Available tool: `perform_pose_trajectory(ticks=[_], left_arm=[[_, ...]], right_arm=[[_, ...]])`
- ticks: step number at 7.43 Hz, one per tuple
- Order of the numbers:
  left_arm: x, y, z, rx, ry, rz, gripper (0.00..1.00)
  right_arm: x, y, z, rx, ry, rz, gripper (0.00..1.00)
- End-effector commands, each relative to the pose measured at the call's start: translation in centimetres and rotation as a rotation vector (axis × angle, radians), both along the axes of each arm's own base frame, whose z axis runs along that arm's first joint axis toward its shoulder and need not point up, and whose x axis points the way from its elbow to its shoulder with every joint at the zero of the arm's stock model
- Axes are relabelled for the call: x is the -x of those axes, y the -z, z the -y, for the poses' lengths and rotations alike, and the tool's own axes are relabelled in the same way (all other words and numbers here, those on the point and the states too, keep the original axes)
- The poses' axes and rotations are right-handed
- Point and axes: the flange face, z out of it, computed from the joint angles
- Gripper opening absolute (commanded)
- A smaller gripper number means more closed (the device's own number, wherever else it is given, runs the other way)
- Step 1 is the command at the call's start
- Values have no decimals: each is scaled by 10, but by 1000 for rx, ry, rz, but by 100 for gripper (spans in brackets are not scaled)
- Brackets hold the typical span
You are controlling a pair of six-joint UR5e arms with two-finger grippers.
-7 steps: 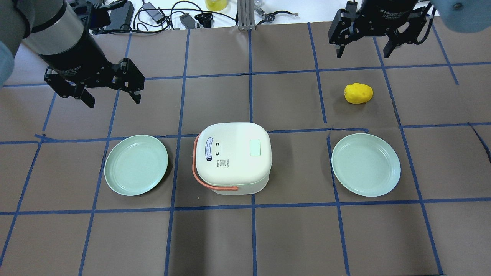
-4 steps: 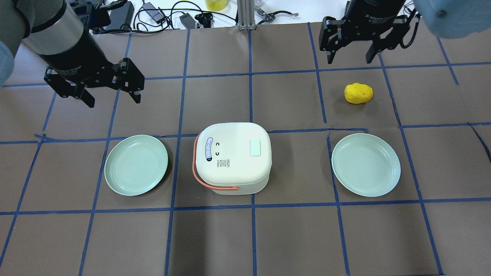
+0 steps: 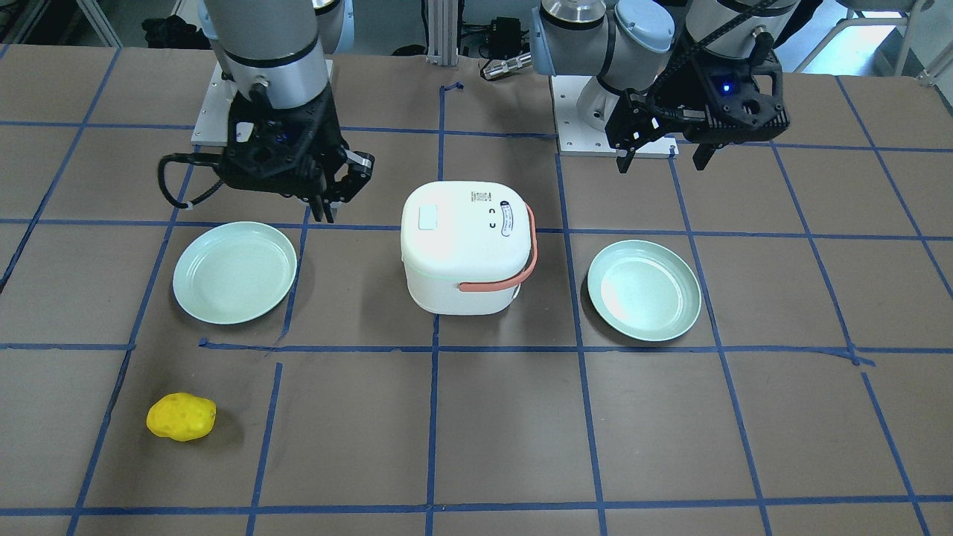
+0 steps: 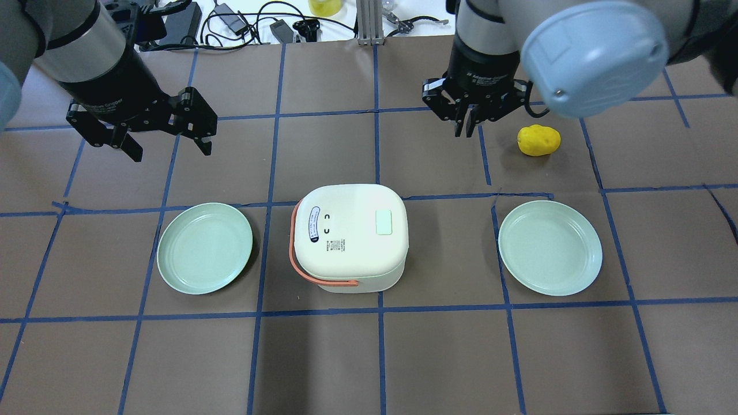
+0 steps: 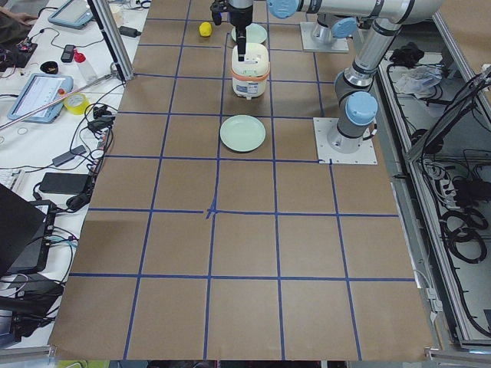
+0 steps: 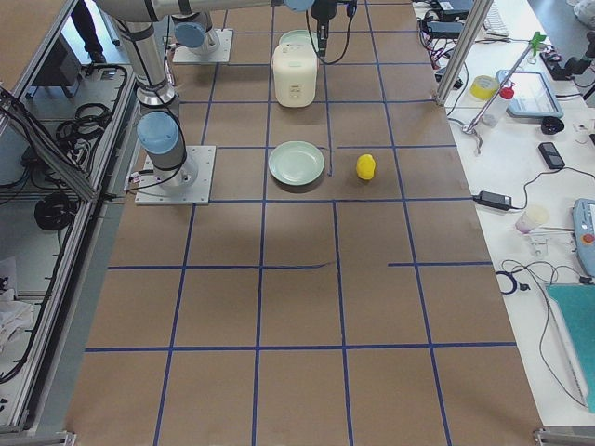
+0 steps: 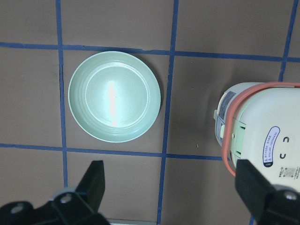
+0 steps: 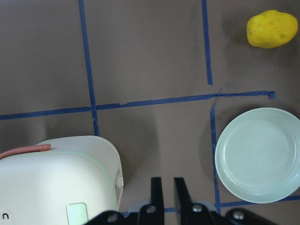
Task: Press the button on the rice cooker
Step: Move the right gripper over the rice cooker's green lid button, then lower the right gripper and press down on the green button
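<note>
The white rice cooker (image 4: pixel 349 236) with an orange handle stands at the table's middle. Its pale green button (image 4: pixel 384 222) is on the lid's right side and also shows in the front view (image 3: pixel 429 219). My right gripper (image 4: pixel 466 127) is shut and empty, hovering beyond the cooker and to its right. In the right wrist view its fingers (image 8: pixel 157 187) are nearly together, with the cooker (image 8: pixel 56 183) and button (image 8: pixel 77 213) at lower left. My left gripper (image 4: pixel 170 151) is open and empty, beyond the left plate. The left wrist view shows the cooker (image 7: pixel 262 136) at right.
Two pale green plates flank the cooker, one left (image 4: pixel 204 248) and one right (image 4: pixel 549 248). A yellow lumpy object (image 4: pixel 538 140) lies just right of my right gripper. Cables and tools lie along the far table edge (image 4: pixel 259 23).
My right arm has swung left and nearer to the cooker, and its gripper has gone from open to shut. The left arm has not moved.
</note>
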Motion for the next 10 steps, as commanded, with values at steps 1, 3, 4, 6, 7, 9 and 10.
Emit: perform_pose_trajectory(ticks=[1,3,4,6,7,9,10], left_arm=[[0,0,0,0,0,0,100],[0,0,0,0,0,0,100],[0,0,0,0,0,0,100],[0,0,0,0,0,0,100],[0,0,0,0,0,0,100],[0,0,0,0,0,0,100],[0,0,0,0,-2,0,100]], right_arm=[[-48,48,-17,-43,-47,-9,4],[-69,76,-23,-23,-17,0,3],[-82,88,-34,-25,-26,14,3],[-87,93,-41,-25,-25,15,3],[-85,88,-45,-26,-25,13,3],[-87,91,-50,-34,-32,12,3],[-87,100,-54,-59,-40,23,3]])
